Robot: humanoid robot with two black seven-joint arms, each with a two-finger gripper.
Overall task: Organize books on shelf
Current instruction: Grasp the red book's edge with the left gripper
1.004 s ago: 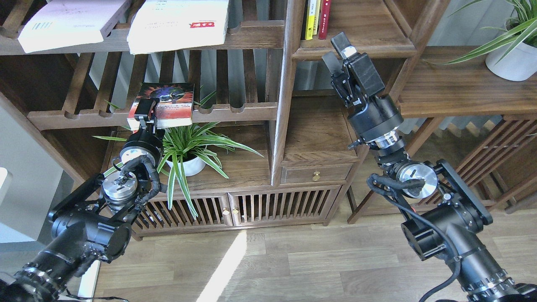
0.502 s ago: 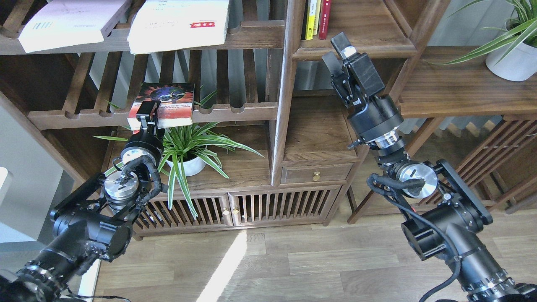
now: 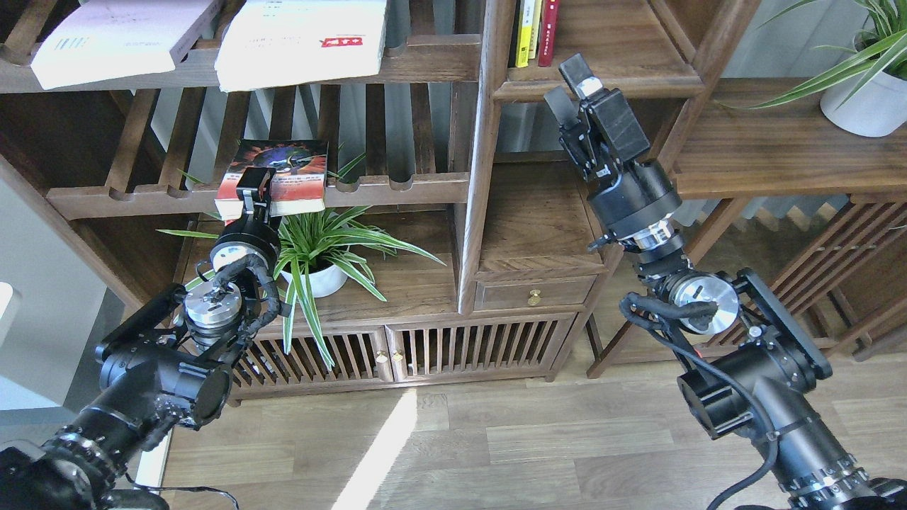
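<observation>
The left hand (image 3: 256,185) sits at the near edge of the red-and-dark book (image 3: 275,173), which lies flat on the slatted rack (image 3: 397,188) just above the potted spider plant (image 3: 315,248). Its fingers overlap the book's front edge, but I cannot tell whether they pinch it. Against the frame 0.5 s earlier, this hand has edged a little to the right along the book, and the left elbow has risen and swung right; the book itself lies where it did.

The right hand (image 3: 570,85) is raised, right of the plant, in front of the solid-board shelf (image 3: 602,81); its 2 fingers stand apart and hold nothing. It has not moved.

Above the plant, on the upper rack, the white book with the red label (image 3: 305,39) and, to its left, the pale lilac book (image 3: 117,39) lie flat, both unchanged. The thin yellow and red books (image 3: 535,28) stand upright on the shelf.
</observation>
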